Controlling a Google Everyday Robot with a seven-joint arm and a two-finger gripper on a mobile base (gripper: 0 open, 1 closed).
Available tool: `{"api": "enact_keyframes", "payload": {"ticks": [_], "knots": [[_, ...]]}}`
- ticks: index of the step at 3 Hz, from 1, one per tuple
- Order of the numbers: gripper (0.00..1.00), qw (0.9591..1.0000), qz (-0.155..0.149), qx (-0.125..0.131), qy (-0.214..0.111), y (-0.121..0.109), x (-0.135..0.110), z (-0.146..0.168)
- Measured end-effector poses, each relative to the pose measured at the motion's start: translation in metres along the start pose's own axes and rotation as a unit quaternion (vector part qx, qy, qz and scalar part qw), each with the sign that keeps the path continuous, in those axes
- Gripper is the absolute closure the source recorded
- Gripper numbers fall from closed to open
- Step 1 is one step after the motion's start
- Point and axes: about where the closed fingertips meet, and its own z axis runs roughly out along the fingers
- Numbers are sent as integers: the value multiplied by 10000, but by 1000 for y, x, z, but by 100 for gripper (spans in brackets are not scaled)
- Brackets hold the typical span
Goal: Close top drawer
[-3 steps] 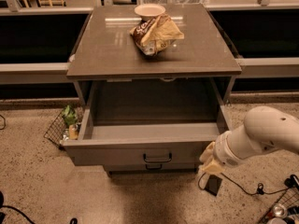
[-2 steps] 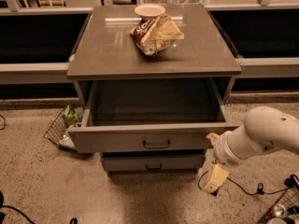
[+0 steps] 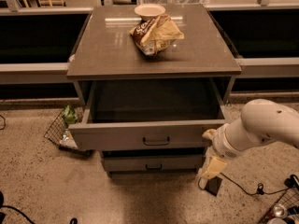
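The top drawer [image 3: 149, 135] is a wide grey box with a small dark bar handle [image 3: 156, 141]. It stands pulled out from the grey cabinet [image 3: 154, 50], its inside dark and showing nothing in it. My gripper [image 3: 210, 146] is at the drawer front's right end, touching or very close to its corner. One cream finger [image 3: 209, 134] lies against the front edge and another [image 3: 214, 167] hangs below. My white arm [image 3: 261, 127] reaches in from the right. A narrower lower drawer [image 3: 152, 163] sits below, pushed in.
A chip bag [image 3: 155, 33] and a white bowl [image 3: 149, 10] sit on the cabinet top. A wire basket [image 3: 63, 130] with green items stands on the floor at the left. Cables [image 3: 243, 188] and another basket [image 3: 282, 209] lie at the right.
The top drawer has slid back toward the cabinet and sticks out less than before. My gripper has followed it, moving up and inward at the right end of the front.
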Motion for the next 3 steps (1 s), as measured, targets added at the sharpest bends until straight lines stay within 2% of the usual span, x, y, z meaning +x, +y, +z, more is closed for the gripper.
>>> {"api": "enact_keyframes", "payload": {"ticks": [1, 2, 3], "knots": [[49, 9979, -295, 572, 52, -39, -6, -15], [72, 9945, -475, 917, -146, -70, -8, -20], [95, 9920, -589, 1066, -337, -88, -9, -18]]}}
